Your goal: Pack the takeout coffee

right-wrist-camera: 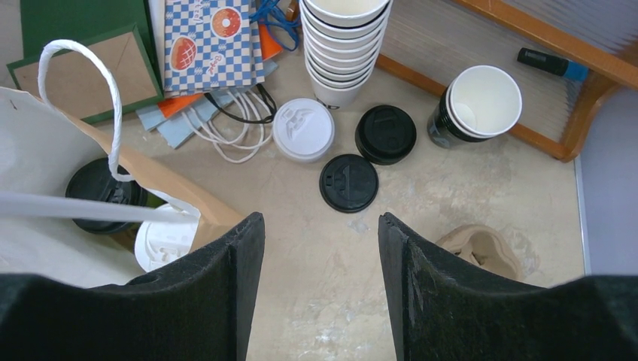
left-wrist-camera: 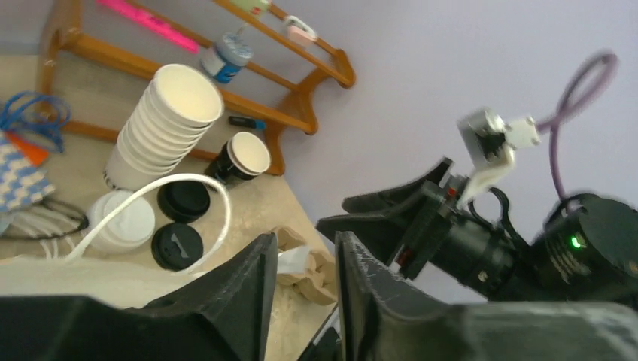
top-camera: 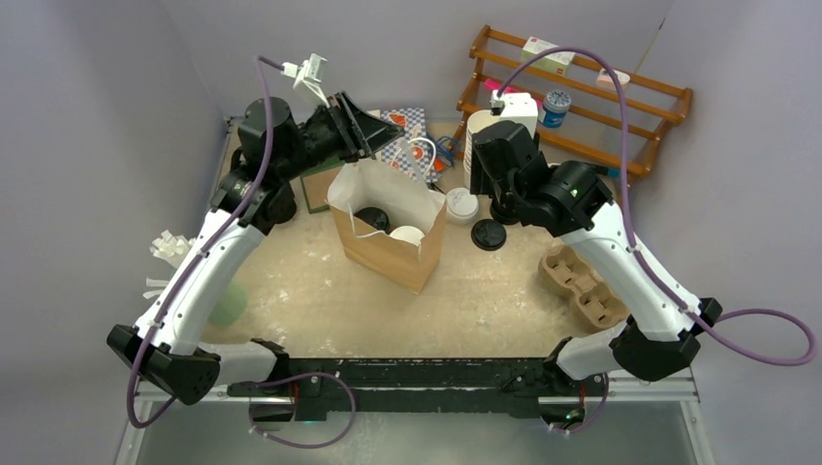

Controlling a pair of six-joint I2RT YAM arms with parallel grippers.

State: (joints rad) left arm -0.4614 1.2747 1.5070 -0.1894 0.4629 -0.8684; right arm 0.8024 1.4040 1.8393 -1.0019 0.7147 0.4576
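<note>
L arm (top-camera: 199, 276) climbs from the near left corner along the left edge of the table (top-camera: 485, 310), bends by the far left corner, and its wrist is turned sideways. The left gripper (left-wrist-camera: 305, 293) points across toward the right edge, level, just above the far rim of the paper bag (top-camera: 388, 242). Its fingers (left-wrist-camera: 241, 293) are parted by a narrow gap w/ a thin white item just leaving them. A white bag handle (left-wrist-camera: 150, 203) loops just beside them; can't tell if it touches.

R arm (top-camera: 620, 262) rises from the near right corner, elbow over the right side, forearm reaching toward the far edge. Its wrist is tipped down so the right gripper (right-wrist-camera: 320, 226) looks at the tabletop at a slant. Fingers spread wide, holding nothing, hanging over bare table next to the bag's right side.

Both takeout cups are inside the bag, which stands upright approx mid-table: black-lid cup (right-wrist-camera: 98, 194) toward the far side, white-lid cup (right-wrist-camera: 162, 239) just beside it on the near side.

Beyond the R gripper lie a loose white lid (right-wrist-camera: 303, 129) and two black lids (right-wrist-camera: 348, 183), then the cup stack (right-wrist-camera: 342, 45) and a dark lidless cup (right-wrist-camera: 481, 105) by the far edge. Cardboard tray (top-camera: 582, 281) sits near the right edge, wooden rack (top-camera: 582, 97) at the far right corner
</note>
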